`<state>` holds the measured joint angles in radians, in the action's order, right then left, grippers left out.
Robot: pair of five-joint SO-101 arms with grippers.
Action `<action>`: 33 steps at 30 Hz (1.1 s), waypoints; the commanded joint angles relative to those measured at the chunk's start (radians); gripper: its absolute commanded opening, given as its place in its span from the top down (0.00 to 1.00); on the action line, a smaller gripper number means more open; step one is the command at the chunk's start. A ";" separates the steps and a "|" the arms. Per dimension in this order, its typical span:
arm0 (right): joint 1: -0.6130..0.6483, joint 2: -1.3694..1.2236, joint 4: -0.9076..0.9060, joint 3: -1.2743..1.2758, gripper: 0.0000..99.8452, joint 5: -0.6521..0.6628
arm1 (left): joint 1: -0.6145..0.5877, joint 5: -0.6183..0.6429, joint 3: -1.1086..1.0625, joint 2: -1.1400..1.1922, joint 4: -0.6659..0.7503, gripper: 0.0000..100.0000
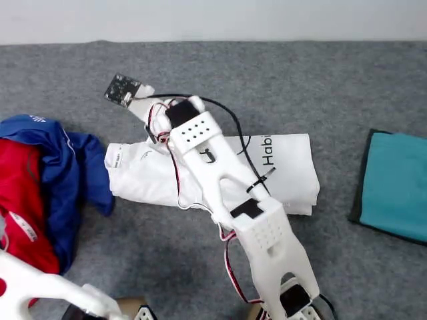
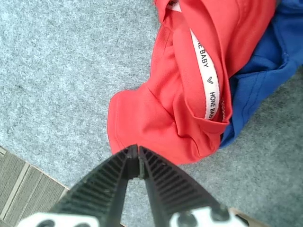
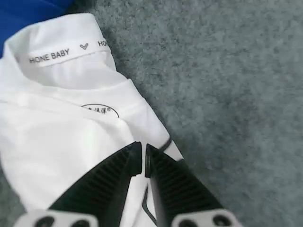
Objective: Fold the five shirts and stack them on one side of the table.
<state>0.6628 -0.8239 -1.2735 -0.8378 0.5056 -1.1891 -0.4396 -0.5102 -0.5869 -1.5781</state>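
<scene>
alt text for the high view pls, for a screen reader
A white right arm stretches from the near edge over a partly folded white shirt in the middle of a grey table. A red shirt and a blue shirt lie heaped at the left edge; a folded teal shirt sits at the right.

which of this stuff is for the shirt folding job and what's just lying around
For the job: white shirt, red shirt, blue shirt, teal shirt.
Just there: grey table cover, black cable on the arm.
</scene>
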 commanded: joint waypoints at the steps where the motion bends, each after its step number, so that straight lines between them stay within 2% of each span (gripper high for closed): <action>1: -0.022 -0.050 0.025 -0.046 0.98 -0.012 | 0.005 -0.002 0.005 -0.031 -0.005 0.99; 6: -0.053 -0.084 0.019 -0.077 0.98 -0.014 | 0.006 -0.002 0.005 -0.029 -0.005 0.99; 12: -0.051 -0.051 -0.108 -0.275 0.98 -0.014 | 0.006 -0.002 0.005 -0.026 0.003 0.99; 22: -0.105 -0.054 -0.519 -0.585 0.98 -0.015 | -0.003 -0.006 0.012 -0.032 -0.006 0.99; 28: -0.282 0.021 -0.527 -0.578 0.98 -0.143 | -0.003 -0.051 0.005 -0.032 -0.017 0.99; 33: -0.406 0.193 -0.526 -0.308 0.98 -0.181 | -0.005 -0.077 0.007 -0.032 -0.018 0.99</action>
<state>0.3176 -0.7902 -1.7568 -1.2843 0.3598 -1.1891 -0.4964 -0.5102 -0.5869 -1.5904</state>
